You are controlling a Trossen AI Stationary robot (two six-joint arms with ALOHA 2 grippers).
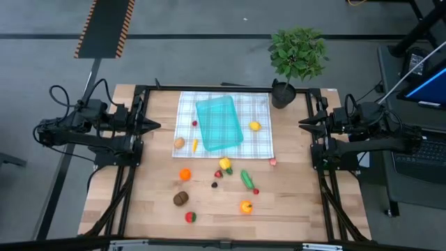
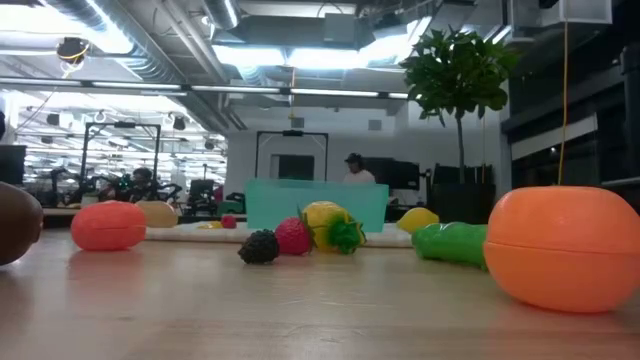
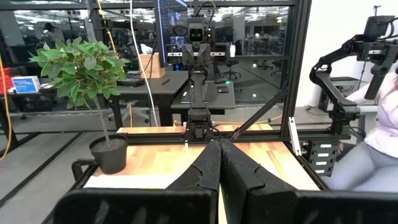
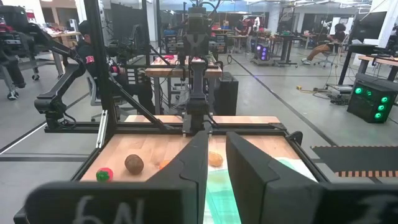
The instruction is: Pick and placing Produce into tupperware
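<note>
Both arms are parked at the table's side edges, so nothing has been picked yet. The left gripper [image 1: 155, 126] is pressed together on nothing; the right gripper [image 1: 304, 124] is nearly shut, also empty. The tupperware [image 1: 219, 123] lies open on the checked cloth [image 1: 259, 139], seemingly empty and ready for loading. A lemon [image 1: 255, 126] sits just beside it, while most other produce, such as the cucumber [image 1: 247, 178], is scattered nearer the front.
</note>
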